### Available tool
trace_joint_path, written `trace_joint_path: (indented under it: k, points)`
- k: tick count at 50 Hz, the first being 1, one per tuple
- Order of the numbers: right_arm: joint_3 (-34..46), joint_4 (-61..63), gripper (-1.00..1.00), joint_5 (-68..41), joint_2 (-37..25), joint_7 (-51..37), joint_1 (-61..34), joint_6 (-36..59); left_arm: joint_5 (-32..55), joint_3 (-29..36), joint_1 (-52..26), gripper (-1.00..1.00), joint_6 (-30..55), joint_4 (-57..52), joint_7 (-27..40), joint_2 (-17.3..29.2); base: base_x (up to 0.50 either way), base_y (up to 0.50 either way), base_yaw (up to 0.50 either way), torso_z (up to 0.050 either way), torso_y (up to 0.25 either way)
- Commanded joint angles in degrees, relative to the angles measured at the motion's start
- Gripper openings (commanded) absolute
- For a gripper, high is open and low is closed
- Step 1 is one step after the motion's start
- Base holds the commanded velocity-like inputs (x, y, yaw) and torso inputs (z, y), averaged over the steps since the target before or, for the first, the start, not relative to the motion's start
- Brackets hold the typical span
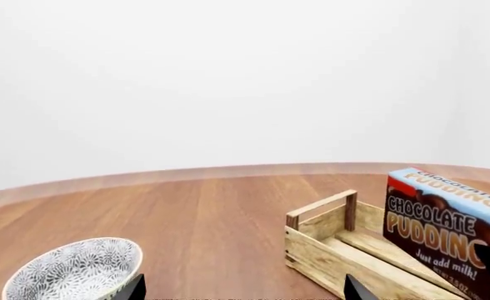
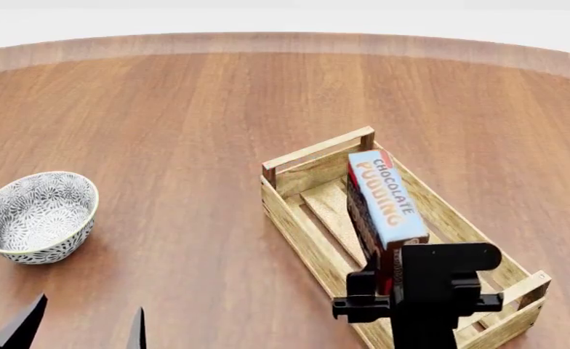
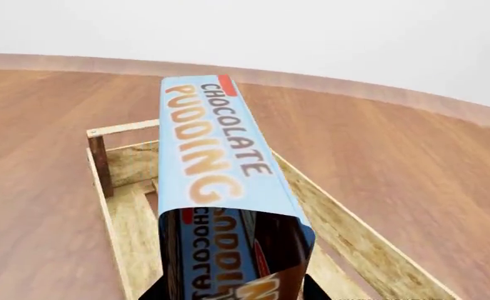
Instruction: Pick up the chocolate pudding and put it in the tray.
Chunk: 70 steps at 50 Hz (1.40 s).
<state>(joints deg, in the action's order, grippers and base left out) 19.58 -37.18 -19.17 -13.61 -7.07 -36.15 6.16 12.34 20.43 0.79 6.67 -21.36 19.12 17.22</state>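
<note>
The chocolate pudding (image 2: 386,200), a small carton with a light-blue lettered top and dark brown sides, is held in the air above the tray (image 2: 295,219), a light-wood slatted crate. My right gripper (image 2: 387,287) is shut on the carton's near end, over the tray's near half. In the right wrist view the carton (image 3: 215,162) fills the middle, with dark fingers (image 3: 310,289) at both sides, above the tray (image 3: 112,206). My left gripper (image 2: 81,327) is open and empty at the front left. The left wrist view shows the pudding (image 1: 449,228) and tray (image 1: 324,247).
A grey-white patterned bowl (image 2: 38,216) sits on the wooden table (image 2: 169,109) to the left, near my left gripper; it also shows in the left wrist view (image 1: 77,270). The round table's far edge curves across the back.
</note>
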Motion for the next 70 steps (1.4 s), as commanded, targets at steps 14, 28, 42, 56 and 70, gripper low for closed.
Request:
trace_joint_path:
  k: [14,28,42,56,70]
  points:
    - [-0.81,-22.31,-1.00,3.50,3.47,0.23,-9.62,-9.65,0.37,0.33,-0.32,1.00,-2.01,3.31,-0.07,-0.29,0.00,0.00,0.00,0.000,0.001]
    - [-0.83,-35.62,-1.00,4.42,5.41,1.28,-15.39,-16.05,0.75,0.27,-0.75,1.00,-1.46,3.06,0.16,0.18,0.00,0.00,0.00,0.000,0.000]
    - [-1.08,-37.02,-1.00,4.51,5.54,2.08,-15.99,-15.75,0.91,0.52,-0.70,1.00,-2.48,3.97,0.22,0.11,0.00,0.00,0.00,0.000,0.000]
    - [-1.24,-31.68,1.00,4.40,4.71,0.23,-13.78,-13.99,1.31,0.59,-0.57,1.00,-3.20,4.31,0.34,0.19,0.00,0.00,0.00,0.000,0.000]
    - [-1.91,-16.16,1.00,2.58,2.29,-1.91,-7.80,-8.40,1.36,0.94,-0.91,1.00,-1.89,2.84,0.86,0.62,0.00,0.00,0.00,0.000,0.000]
